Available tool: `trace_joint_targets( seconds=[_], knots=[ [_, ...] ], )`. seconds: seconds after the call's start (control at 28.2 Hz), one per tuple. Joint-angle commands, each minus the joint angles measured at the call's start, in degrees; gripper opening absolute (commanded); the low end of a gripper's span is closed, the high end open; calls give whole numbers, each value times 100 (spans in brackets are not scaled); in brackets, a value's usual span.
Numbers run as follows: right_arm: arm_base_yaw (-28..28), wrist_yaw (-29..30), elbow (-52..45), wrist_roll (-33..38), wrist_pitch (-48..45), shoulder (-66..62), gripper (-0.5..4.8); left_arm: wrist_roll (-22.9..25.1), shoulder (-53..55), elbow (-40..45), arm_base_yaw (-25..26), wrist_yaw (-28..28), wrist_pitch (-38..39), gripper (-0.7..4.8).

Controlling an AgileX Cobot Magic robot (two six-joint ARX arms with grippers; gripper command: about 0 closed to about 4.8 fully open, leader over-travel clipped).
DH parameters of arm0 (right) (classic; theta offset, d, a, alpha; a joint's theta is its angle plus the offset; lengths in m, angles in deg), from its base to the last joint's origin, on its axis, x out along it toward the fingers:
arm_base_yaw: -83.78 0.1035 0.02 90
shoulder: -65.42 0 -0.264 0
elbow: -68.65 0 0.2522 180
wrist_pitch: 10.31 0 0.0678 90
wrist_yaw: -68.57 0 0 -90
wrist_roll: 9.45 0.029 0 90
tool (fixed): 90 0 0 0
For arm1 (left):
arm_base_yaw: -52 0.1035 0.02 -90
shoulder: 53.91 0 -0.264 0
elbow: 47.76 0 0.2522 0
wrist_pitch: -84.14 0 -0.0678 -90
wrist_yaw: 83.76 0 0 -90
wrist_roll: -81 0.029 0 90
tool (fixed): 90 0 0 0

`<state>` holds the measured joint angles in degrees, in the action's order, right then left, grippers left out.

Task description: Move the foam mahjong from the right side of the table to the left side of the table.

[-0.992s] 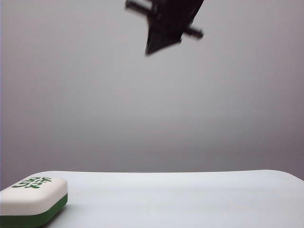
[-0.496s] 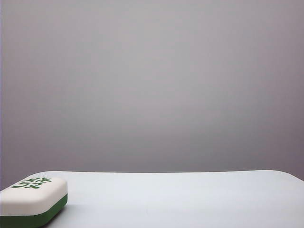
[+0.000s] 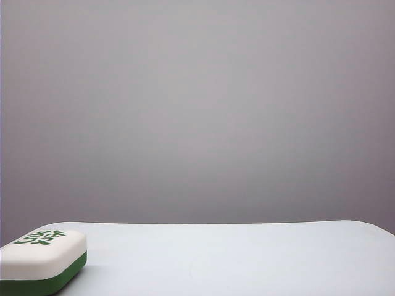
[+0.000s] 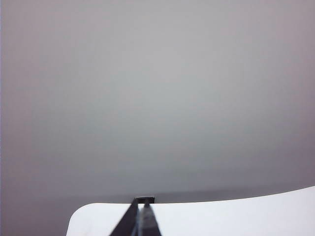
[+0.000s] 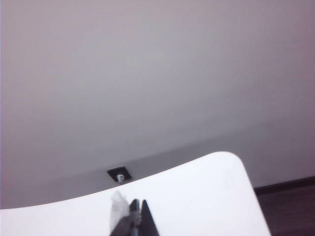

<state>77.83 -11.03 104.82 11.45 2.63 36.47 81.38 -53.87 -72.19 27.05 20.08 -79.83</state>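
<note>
The foam mahjong (image 3: 42,261) lies flat at the near left corner of the white table (image 3: 234,259) in the exterior view, cream on top, dark green below, green characters on its top face. Neither gripper shows in the exterior view. In the left wrist view my left gripper (image 4: 143,202) is shut with nothing between its fingers, pointing over the table (image 4: 236,216). In the right wrist view my right gripper (image 5: 137,204) is shut and empty too, above the table (image 5: 197,196). The mahjong is out of both wrist views.
A plain grey wall (image 3: 197,111) stands behind the table. In the right wrist view a small dark fitting (image 5: 119,173) sits on the wall just beyond the table edge, and dark floor (image 5: 290,206) shows past the table's rounded corner.
A dark arm that hung at the top of the exterior view a second ago has gone out of the frame. The mahjong has not moved.
</note>
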Motion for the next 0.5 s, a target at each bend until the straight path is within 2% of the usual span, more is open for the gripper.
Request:
trace_joint_targets(
  seconds=[0.04,0.18,0.28,0.5],
  knots=[
    [-7,122,-610,120,-396,575,-5,-105,2,393,0,39,-450,-5],
    [-9,107,-1084,96,-564,1075,-5,-385,2,623,2,227,-496,-5],
    [0,114,-1469,118,-612,1657,-5,-385,2,728,2,216,-496,-5],
    [4,111,-1910,162,-33,2883,-5,-437,2,774,2,140,-415,-5]
  ],
)
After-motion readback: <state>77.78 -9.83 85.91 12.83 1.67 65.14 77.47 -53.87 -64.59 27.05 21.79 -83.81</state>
